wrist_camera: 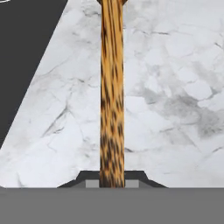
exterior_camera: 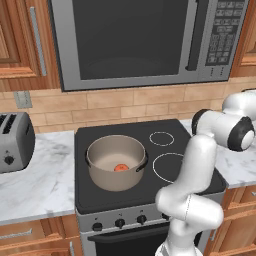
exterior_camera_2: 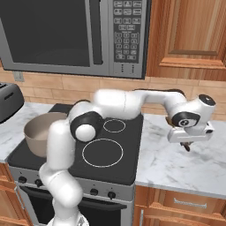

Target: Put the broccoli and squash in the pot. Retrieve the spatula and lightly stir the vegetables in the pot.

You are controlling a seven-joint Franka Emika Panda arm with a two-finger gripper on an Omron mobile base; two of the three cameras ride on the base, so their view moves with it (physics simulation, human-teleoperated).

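The slim light-brown wooden spatula (wrist_camera: 112, 92) runs up the centre of the hand view, its lower end clamped between the closed hand (wrist_camera: 112, 180) over the white marble bench (wrist_camera: 175, 109). The small orange-red squash (exterior_camera: 120, 168) lies inside the beige metal pot (exterior_camera: 116, 162), left centre on the black stove (exterior_camera: 170, 190).
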